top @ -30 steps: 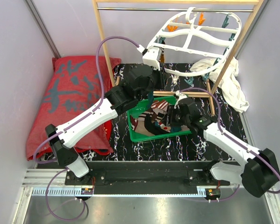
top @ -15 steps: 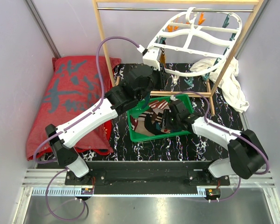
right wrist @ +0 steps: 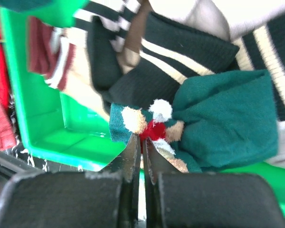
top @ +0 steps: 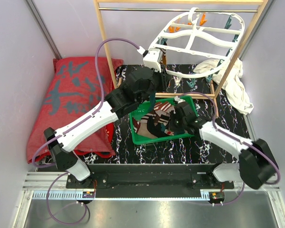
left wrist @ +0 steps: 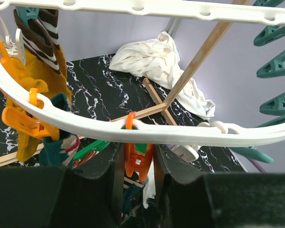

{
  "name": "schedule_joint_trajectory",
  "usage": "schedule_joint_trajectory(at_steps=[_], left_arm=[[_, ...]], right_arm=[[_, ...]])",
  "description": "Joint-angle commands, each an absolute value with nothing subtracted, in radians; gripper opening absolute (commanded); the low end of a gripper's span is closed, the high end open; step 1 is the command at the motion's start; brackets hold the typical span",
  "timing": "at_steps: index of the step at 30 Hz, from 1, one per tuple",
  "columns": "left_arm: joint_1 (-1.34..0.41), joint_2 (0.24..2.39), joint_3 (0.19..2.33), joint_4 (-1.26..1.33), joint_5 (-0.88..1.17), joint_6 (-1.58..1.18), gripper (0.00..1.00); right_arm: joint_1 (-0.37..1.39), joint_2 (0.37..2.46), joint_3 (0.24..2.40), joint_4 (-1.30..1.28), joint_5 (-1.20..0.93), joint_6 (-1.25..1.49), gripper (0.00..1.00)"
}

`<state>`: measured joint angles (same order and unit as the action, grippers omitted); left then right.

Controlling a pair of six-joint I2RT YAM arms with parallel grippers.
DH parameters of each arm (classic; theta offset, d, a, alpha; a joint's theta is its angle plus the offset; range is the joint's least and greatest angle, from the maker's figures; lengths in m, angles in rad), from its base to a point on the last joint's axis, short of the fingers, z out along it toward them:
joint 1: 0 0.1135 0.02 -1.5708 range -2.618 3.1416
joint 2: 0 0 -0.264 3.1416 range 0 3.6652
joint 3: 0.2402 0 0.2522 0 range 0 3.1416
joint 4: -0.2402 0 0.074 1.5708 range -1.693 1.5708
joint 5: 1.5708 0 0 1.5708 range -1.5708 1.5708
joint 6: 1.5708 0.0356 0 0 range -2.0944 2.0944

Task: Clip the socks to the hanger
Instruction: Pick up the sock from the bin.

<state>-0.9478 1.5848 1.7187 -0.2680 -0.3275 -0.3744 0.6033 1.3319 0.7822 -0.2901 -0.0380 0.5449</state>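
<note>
The white hanger (top: pixel 206 29) (left wrist: pixel 76 121) hangs tilted from the wooden rack. A mustard sock (left wrist: pixel 38 80), a brown striped one (left wrist: pixel 42 38) and a teal one (left wrist: pixel 57 142) hang clipped to it. My left gripper (top: pixel 161 69) (left wrist: pixel 138 152) is raised to the hanger's lower rim, shut on an orange peg (left wrist: pixel 138 161) that sits between its fingers. The other socks (top: pixel 154 121) lie in a green bin (top: pixel 147 137). My right gripper (top: pixel 173 122) (right wrist: pixel 142 140) reaches into the bin, shut on the edge of a teal sock (right wrist: pixel 228 118) with pom-poms.
The wooden rack frame (top: pixel 107 52) stands around the hanger. A white cloth (top: pixel 232 85) lies at the back right and a red cushion (top: pixel 71 99) at the left. Teal pegs (left wrist: pixel 275 66) hang on the hanger's right side. Dark striped socks (right wrist: pixel 180 52) lie beside the teal one.
The right gripper has shifted over the bin and closed from open onto the teal sock. The left arm holds its place at the hanger, barely moved.
</note>
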Motion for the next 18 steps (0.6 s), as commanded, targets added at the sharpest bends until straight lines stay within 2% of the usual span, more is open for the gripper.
schedule_joint_trajectory(at_steps=[1, 10, 18], left_arm=[[-0.945, 1.531, 1.724, -0.229, -0.333, -0.377, 0.00], [-0.945, 1.525, 1.763, -0.236, -0.324, -0.377, 0.00], [-0.945, 1.528, 1.789, -0.262, -0.292, -0.393, 0.00]], right_arm=[[0.612, 1.146, 0.759, -0.258, -0.037, 0.414, 0.00], [0.612, 0.798, 0.678, -0.095, -0.018, 0.102, 0.00], [0.612, 0.693, 0.681, 0.127, -0.025, -0.123, 0.00]])
